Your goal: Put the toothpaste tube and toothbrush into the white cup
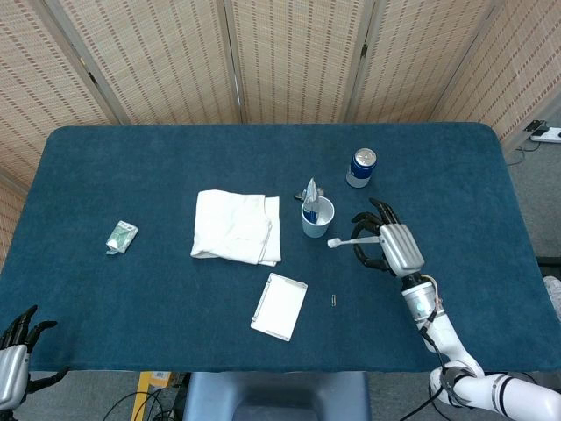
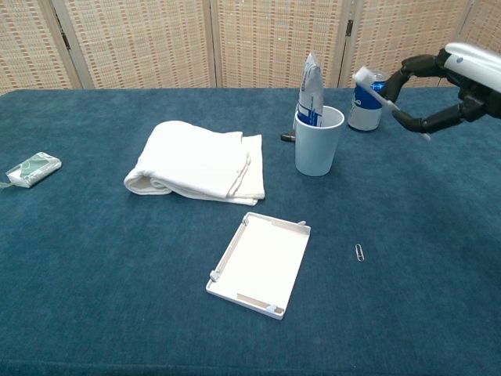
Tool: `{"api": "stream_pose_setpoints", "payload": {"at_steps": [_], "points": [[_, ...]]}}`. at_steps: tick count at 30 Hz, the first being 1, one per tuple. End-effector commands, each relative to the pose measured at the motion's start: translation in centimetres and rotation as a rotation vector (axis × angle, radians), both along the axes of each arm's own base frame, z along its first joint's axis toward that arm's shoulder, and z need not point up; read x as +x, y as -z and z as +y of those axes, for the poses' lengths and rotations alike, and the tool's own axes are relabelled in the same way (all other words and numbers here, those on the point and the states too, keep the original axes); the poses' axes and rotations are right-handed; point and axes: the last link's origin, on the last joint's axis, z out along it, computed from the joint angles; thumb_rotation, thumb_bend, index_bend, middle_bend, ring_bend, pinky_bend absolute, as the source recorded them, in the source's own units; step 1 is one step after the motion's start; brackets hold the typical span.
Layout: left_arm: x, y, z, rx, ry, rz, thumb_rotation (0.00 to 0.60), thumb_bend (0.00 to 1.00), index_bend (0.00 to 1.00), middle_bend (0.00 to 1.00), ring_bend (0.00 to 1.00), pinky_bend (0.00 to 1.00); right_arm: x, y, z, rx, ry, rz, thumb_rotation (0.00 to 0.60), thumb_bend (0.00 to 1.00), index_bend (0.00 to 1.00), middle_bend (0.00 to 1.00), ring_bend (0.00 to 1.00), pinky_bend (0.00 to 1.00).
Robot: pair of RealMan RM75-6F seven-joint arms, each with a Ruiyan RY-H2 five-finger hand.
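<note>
My right hand [image 1: 392, 243] is pinching the toothbrush [image 1: 344, 241], raised off the table [image 1: 131, 167], bristle end pointing toward the white cup [image 1: 317, 217] at its 9 o'clock. The toothpaste tube [image 2: 311, 92] is standing in that cup. My left hand [image 1: 16, 355] is sitting off the table's near-left corner, fingers spread, gripping nothing.
</note>
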Motion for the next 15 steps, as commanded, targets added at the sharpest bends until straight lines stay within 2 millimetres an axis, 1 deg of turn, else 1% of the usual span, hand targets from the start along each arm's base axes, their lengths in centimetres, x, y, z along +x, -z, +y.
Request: {"api": "stream_pose_setpoints", "payload": {"at_steps": [1, 8, 15], "points": [[0.0, -0.1, -0.1, 0.003, -0.003, 0.003, 0.6, 0.14, 0.28, 0.05, 0.02, 0.15, 1.5, 0.1, -1.6, -0.001, 0.011, -0.115, 0.6, 0.36, 0.58, 0.32, 0.03, 0.08], [-0.1, -0.3, -0.4, 0.005, -0.015, 0.005, 0.6, 0.14, 0.28, 0.05, 0.02, 0.15, 3.9, 1.1, -3.9, 0.04, 0.051, -0.355, 0.6, 0.35, 0.59, 0.31, 0.03, 0.08], [-0.4, -0.5, -0.7, 0.01, -0.03, 0.007, 0.6, 0.14, 0.28, 0.05, 0.02, 0.15, 5.1, 2.2, -5.6, 0.065, 0.086, -0.523, 0.6, 0.34, 0.59, 0.3, 0.03, 0.08]]}}
